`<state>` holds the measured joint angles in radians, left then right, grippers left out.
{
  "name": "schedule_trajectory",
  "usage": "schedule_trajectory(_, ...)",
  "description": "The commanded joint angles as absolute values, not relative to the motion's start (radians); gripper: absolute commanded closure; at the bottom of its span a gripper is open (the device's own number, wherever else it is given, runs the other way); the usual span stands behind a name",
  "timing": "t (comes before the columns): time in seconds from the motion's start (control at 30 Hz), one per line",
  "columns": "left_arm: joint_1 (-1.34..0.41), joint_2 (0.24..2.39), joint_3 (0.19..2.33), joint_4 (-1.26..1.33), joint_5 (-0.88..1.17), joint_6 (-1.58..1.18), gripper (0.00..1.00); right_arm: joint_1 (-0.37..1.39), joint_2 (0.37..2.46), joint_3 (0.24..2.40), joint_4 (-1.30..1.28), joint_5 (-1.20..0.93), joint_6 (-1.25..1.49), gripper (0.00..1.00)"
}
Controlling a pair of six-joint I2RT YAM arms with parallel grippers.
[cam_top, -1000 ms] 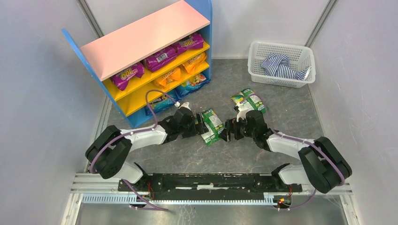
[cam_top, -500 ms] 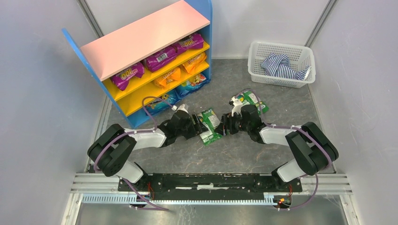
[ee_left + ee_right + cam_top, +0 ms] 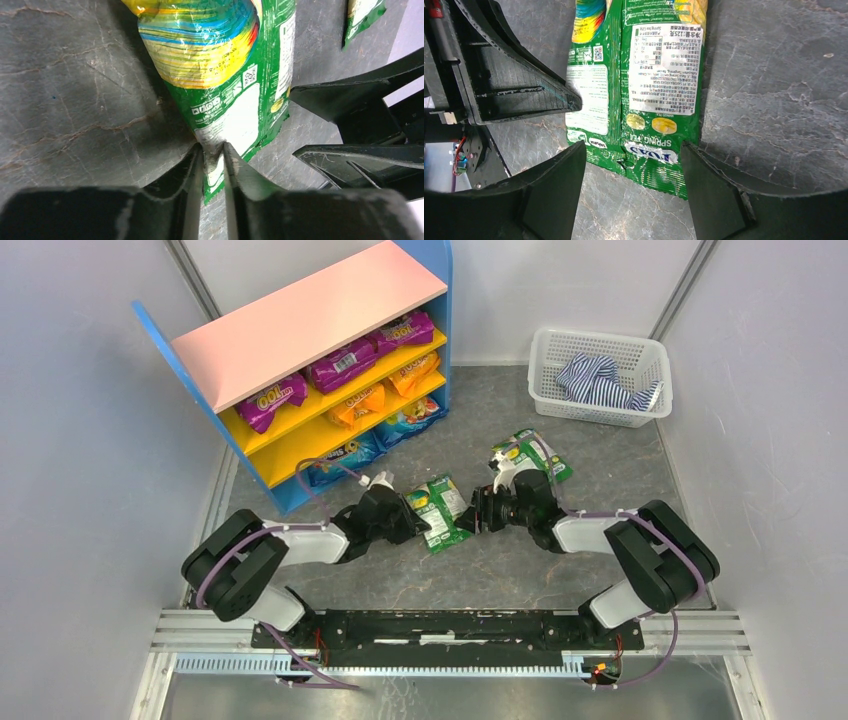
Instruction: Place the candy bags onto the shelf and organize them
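A green candy bag (image 3: 438,508) lies on the grey floor between my two grippers. My left gripper (image 3: 415,517) is shut on its near edge; in the left wrist view both fingers pinch the bag's (image 3: 225,65) seam at the left gripper (image 3: 212,151). My right gripper (image 3: 470,520) stands open at the bag's other end, and in the right wrist view the printed end of the bag (image 3: 649,90) lies between the fingers of the right gripper (image 3: 633,155). A second green bag (image 3: 535,452) lies behind the right arm. The shelf (image 3: 310,320) holds purple (image 3: 270,400), orange (image 3: 360,402) and blue (image 3: 335,462) bags.
A white mesh basket (image 3: 600,370) with a striped cloth (image 3: 598,380) stands at the back right. Grey walls close in on both sides. The shelf stands at an angle at the back left, its open side towards the arms.
The left gripper has closed onto the green bag's edge. The right gripper has narrowed a little and moved in to the bag's other end. The bag has shifted slightly left.
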<state>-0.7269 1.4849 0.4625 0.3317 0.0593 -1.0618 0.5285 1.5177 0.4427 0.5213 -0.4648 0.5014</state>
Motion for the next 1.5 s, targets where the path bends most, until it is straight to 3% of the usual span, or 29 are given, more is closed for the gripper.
schedule_trajectory(0.0, -0.733, 1.424, 0.473, 0.31, 0.047, -1.051, 0.77, 0.558, 1.512, 0.453, 0.5, -0.472, 0.466, 0.25)
schedule_trajectory(0.23, -0.729, 1.285, 0.488, 0.179, 0.005, -1.024, 0.98, 0.6, 1.448, 0.495, 0.336, -0.355, 0.307, 0.21)
schedule_trajectory(0.4, -0.716, 1.206, 0.516, 0.064, 0.011, -1.035, 0.98, 0.715, 1.321, 0.511, 0.265, -0.209, 0.12, 0.12)
schedule_trajectory(0.63, -0.709, 1.081, 0.564, -0.081, 0.044, -1.068, 0.98, 1.006, 1.151, 0.456, 0.356, 0.072, -0.142, 0.1)
schedule_trajectory(0.87, -0.707, 0.979, 0.617, -0.196, 0.051, -1.095, 0.98, 1.151, 1.214, 0.483, 0.442, 0.158, -0.322, 0.11)
schedule_trajectory(1.1, -0.707, 0.907, 0.646, -0.25, 0.055, -1.097, 0.98, 1.191, 1.316, 0.503, 0.589, 0.239, -0.346, 0.13)
schedule_trajectory(1.47, -0.707, 0.823, 0.681, -0.368, 0.057, -1.081, 0.98, 1.191, 1.377, 0.517, 0.701, 0.197, -0.428, 0.17)
